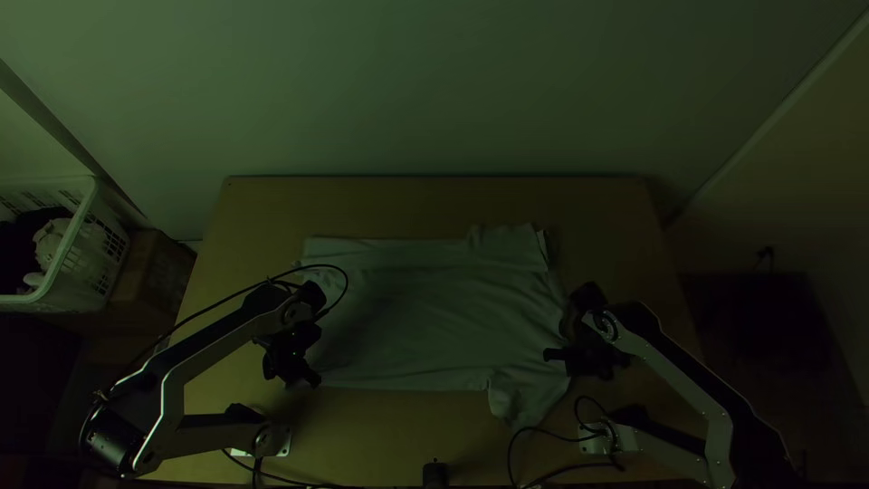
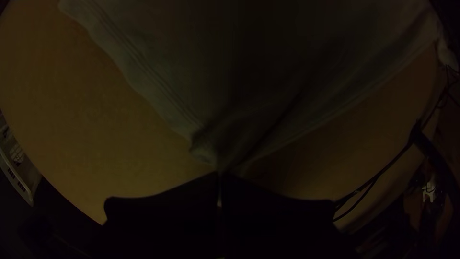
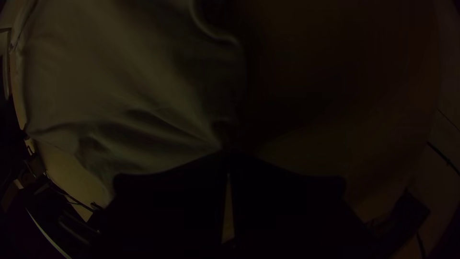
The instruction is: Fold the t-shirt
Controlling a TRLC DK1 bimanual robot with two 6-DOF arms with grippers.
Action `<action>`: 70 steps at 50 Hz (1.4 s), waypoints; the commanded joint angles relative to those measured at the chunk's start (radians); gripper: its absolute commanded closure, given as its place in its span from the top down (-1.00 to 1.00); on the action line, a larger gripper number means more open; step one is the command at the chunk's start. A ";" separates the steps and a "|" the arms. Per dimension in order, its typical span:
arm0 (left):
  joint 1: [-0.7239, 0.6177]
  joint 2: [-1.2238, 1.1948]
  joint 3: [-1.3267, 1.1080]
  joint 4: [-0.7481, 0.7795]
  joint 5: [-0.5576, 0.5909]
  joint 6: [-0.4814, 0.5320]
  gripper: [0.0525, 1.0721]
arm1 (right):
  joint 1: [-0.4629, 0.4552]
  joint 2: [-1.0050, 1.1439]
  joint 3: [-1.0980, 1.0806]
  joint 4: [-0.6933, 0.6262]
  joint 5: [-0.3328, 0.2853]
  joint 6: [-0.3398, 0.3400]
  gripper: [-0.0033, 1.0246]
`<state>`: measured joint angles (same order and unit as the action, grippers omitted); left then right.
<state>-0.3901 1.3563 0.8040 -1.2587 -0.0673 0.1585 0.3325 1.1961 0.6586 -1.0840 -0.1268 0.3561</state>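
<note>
T-shirt (image 1: 434,317), pale and broadly spread, with soft wrinkles.

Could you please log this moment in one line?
Left gripper: pinching hem corner | right gripper: pinching opposite end's edge | t-shirt: spread on table, wrinkled

Dim light, plain wall (image 1: 434,100), wooden table (image 1: 425,204)

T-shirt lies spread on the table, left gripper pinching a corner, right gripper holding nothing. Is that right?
Not quite: the right gripper pinches the t-shirt at its edge, as the right wrist view shows. The left gripper does pinch a corner.
</note>
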 commanded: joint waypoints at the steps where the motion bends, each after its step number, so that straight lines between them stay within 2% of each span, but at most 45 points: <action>1: 0.027 -0.016 0.041 -0.018 0.009 0.021 -0.95 | -0.007 -0.029 0.061 -0.022 0.016 -0.016 -0.94; 17: 0.134 0.017 0.233 -0.002 0.049 0.032 -0.95 | -0.015 0.005 0.187 -0.022 0.018 -0.016 -0.94; 40: 0.272 0.147 0.472 0.013 0.050 0.131 -0.95 | -0.064 0.188 0.406 -0.004 0.047 -0.040 -0.94; 53: 0.303 0.239 0.618 0.012 0.050 0.157 -0.95 | -0.102 0.327 0.572 0.007 0.065 -0.072 -0.94; 70: 0.327 0.420 0.850 0.012 0.050 0.164 -0.95 | -0.116 0.510 0.770 0.050 0.081 -0.072 -0.94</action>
<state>-0.0769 1.7226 1.5826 -1.2388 -0.0189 0.3004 0.2314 1.6520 1.3659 -1.0428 -0.0643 0.2974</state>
